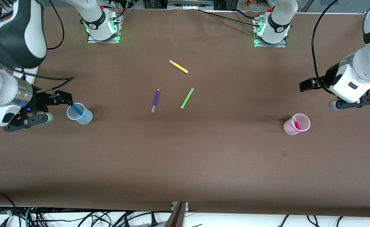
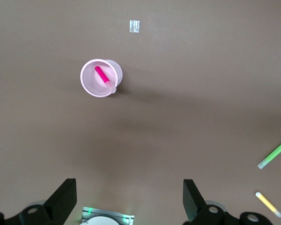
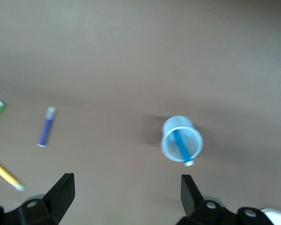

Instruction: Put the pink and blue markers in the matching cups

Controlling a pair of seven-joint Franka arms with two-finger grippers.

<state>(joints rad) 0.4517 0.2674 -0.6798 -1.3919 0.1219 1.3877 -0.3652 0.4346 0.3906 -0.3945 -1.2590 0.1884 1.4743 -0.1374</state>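
Translucent pink cup (image 1: 296, 124) holds slim pink marker (image 1: 296, 123).

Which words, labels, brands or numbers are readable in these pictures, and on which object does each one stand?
None can be read.
Pink marker, blue marker, pink cup, blue cup: no print visible.
Round marks on the arm bases: too small to read.
Small pale patch on the table: nothing legible.
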